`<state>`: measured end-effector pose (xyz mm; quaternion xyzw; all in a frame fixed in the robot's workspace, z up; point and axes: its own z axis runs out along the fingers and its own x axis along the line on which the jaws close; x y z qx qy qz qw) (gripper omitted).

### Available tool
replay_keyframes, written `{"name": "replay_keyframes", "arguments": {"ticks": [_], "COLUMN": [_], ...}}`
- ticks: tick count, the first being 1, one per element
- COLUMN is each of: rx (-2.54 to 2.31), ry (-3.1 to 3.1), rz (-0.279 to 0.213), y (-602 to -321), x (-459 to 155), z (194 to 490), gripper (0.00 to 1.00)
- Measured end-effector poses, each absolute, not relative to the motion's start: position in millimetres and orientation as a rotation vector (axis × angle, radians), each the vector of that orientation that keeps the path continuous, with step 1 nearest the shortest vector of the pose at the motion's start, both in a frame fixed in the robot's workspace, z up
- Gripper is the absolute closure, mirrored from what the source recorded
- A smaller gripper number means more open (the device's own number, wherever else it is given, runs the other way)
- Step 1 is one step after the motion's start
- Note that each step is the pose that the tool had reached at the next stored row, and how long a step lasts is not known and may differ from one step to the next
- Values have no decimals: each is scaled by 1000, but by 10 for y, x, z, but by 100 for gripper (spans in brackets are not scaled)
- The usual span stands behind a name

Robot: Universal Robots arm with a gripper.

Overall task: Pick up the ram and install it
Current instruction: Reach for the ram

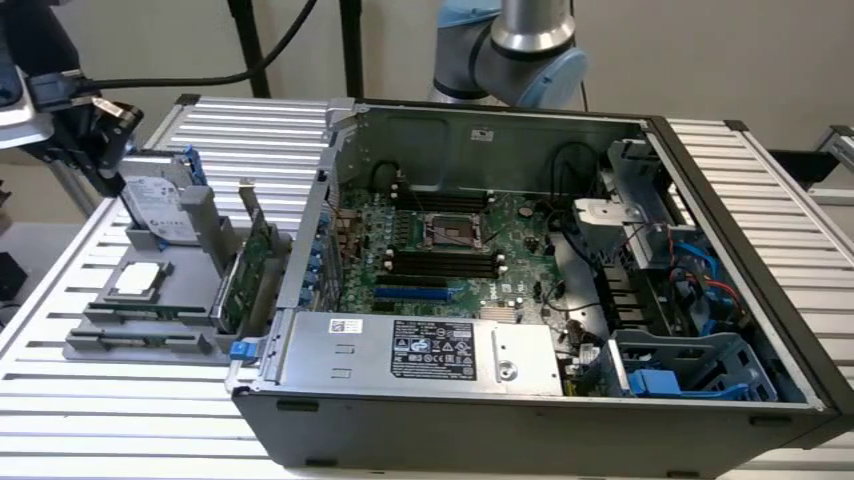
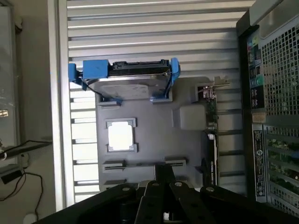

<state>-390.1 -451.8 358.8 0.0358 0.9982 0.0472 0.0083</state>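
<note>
My gripper (image 2: 163,171) hangs high over the grey parts holder (image 2: 149,135), its two black fingers pressed together with nothing visible between them. In the exterior view the gripper (image 1: 94,120) is at the far left, above the holder (image 1: 147,320) and well away from the open computer case (image 1: 534,400). The ram is in view. The holder's narrow slot (image 2: 114,165) just ahead of my fingertips holds the ram. The motherboard's black memory slots (image 1: 441,262) lie in the middle of the case.
On the holder stand a silver hard drive with blue rails (image 2: 126,77), a square processor (image 2: 120,137) and a green expansion card with a metal bracket (image 2: 212,116). The case's perforated rear wall (image 2: 275,93) stands beside the holder. Everything rests on a slatted metal table (image 1: 107,420).
</note>
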Motion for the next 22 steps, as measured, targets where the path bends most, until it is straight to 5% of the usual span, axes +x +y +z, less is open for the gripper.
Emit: {"name": "replay_keyframes", "arguments": {"ticks": [12, 22], "rx": [112, 94], "ry": [3124, 3131], "rz": [143, 120], "y": [-4887, -4913], "x": [-3946, -3949], "z": [3510, 3420], "gripper": [100, 100]}}
